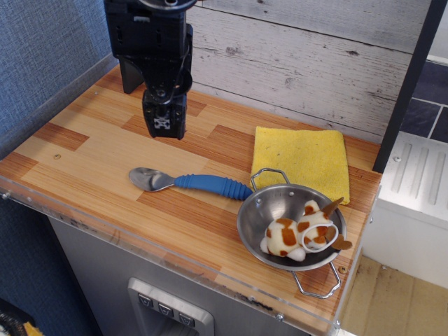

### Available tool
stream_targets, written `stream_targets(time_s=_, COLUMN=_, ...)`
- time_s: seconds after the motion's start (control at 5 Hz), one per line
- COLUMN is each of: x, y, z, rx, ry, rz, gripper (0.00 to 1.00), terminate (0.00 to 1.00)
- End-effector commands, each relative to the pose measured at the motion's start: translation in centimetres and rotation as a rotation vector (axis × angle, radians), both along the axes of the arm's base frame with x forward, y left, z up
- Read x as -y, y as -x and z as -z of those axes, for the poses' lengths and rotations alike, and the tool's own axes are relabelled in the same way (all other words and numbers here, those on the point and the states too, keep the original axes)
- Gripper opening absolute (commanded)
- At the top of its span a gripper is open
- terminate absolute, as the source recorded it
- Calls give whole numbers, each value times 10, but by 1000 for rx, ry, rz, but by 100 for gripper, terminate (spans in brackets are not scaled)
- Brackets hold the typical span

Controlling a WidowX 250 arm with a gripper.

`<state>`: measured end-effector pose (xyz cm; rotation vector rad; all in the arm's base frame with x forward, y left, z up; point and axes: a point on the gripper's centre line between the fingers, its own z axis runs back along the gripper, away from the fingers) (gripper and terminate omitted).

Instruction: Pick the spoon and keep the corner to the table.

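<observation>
The spoon [190, 183] lies flat near the middle of the wood-grain table [84, 161], its silver bowl to the left and its ribbed blue handle pointing right, the handle's end close to the colander. My black gripper [165, 124] hangs above the table behind the spoon, toward the back left. Its fingers [165, 115] look closed together and hold nothing. It is clearly apart from the spoon.
A metal colander [290, 220] with a white and brown spotted toy [301, 234] in it stands at the front right. A yellow cloth [302, 159] lies behind it. A plank wall runs along the back, a blue wall at the left. A clear plastic rim edges the table.
</observation>
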<state>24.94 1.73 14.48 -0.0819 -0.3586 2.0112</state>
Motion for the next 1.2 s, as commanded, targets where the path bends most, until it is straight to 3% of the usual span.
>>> stream_targets(time_s=0.0, x=0, y=0, z=0, rx=0, ry=0, rz=0, gripper=100, terminate=0)
stream_targets(time_s=0.2, x=-12, y=-16, z=15, rx=-27, ry=57, rz=-46, gripper=100, terminate=0)
stream_targets(time_s=0.6, x=-26, y=-41, z=61, rx=-138, ry=81, rz=-78, gripper=100, terminate=0)
stream_targets(time_s=1.0, x=-12, y=-48, z=95, rx=-226, ry=44, rz=-9, gripper=100, terminate=0)
